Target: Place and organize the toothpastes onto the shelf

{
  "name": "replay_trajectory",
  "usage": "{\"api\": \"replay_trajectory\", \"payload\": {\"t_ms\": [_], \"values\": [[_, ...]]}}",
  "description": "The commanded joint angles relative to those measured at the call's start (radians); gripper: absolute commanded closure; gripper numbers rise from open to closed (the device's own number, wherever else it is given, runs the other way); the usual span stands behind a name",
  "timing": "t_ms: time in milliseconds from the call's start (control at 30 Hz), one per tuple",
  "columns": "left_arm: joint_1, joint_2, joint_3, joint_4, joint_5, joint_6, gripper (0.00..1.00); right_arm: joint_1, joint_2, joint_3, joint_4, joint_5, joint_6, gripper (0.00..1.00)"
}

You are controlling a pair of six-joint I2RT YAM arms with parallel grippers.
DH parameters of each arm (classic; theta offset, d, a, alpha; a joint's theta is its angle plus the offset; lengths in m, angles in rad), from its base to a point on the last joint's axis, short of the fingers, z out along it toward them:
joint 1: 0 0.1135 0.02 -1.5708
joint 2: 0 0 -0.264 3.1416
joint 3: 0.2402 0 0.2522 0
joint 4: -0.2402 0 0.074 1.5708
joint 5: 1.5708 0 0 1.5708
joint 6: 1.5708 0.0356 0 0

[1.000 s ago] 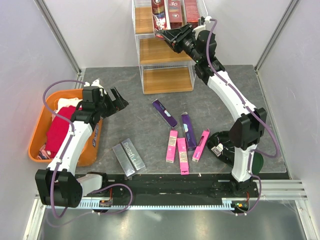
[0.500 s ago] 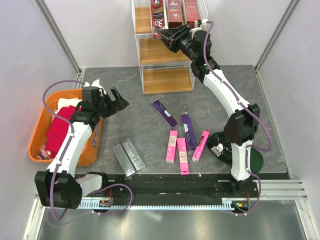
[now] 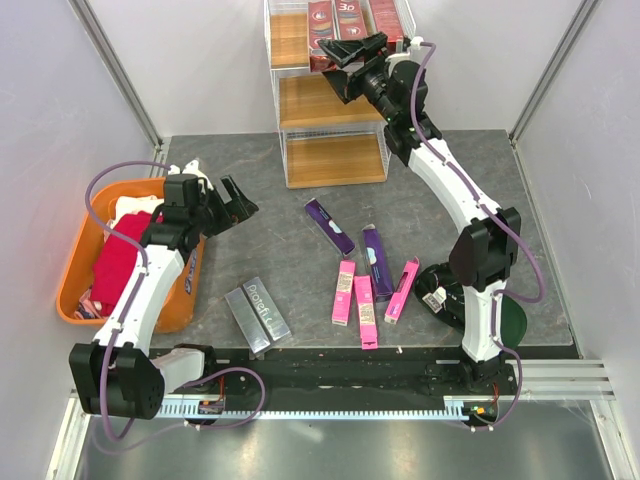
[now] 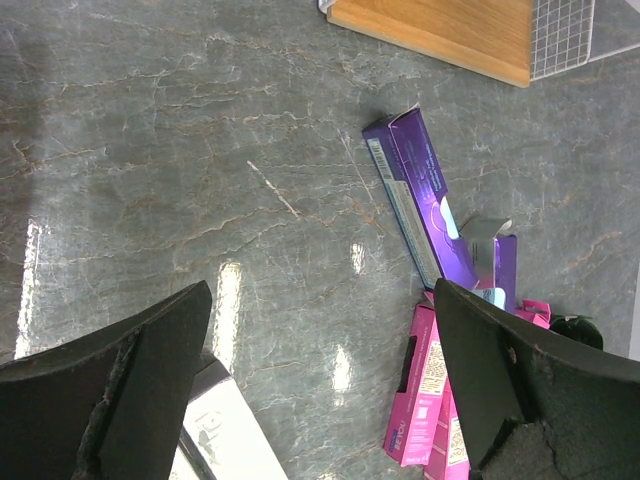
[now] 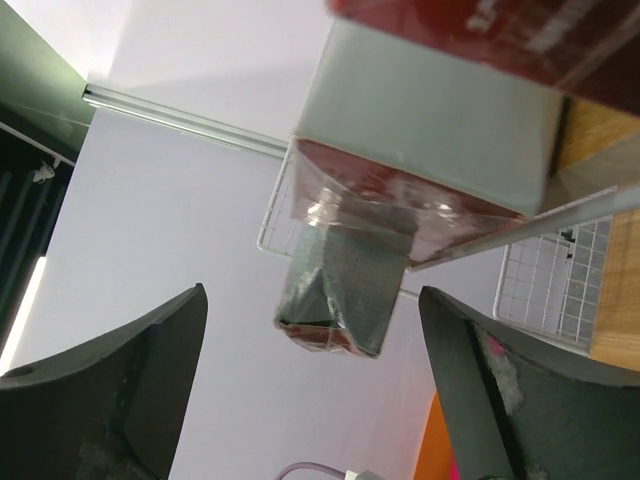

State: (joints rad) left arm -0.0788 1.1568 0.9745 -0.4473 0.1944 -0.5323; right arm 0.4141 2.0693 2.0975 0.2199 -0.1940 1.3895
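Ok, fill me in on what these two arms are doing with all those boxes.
The right gripper is up at the top tier of the shelf, jaws open and gripping nothing, right at the red toothpaste boxes sitting there. The left gripper hovers open and empty over the table beside the orange tub. Not yet shelved, lying on the table: three pink boxes, two purple boxes and a pair of silver-grey boxes.

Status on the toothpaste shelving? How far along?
Done: red boxes sit on the shelf's top tier. In hand: nothing; right gripper is open at those boxes, left gripper open above the table. Left: two purple boxes, three pink boxes and two silver-grey boxes lie on the table.
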Motion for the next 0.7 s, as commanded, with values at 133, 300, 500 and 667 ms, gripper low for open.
{"api": "replay_trajectory", "payload": {"t_ms": [133,300,500,667], "values": [[0.005,-0.025,-0.01,0.032,0.033,0.028,0.0,-0.012,-0.11,-0.098,0.059,-0.076,-0.032,0.02],[0.005,-0.026,-0.017,0.041,0.046,0.029,0.0,-0.015,-0.205,-0.217,0.059,-0.081,-0.081,0.02],[0.005,-0.031,-0.03,0.05,0.06,0.028,0.0,-0.018,-0.331,-0.368,0.021,-0.081,-0.161,0.02],[0.004,-0.034,-0.042,0.051,0.071,0.028,0.0,-0.018,-0.44,-0.497,-0.013,-0.09,-0.23,0.02]]}}
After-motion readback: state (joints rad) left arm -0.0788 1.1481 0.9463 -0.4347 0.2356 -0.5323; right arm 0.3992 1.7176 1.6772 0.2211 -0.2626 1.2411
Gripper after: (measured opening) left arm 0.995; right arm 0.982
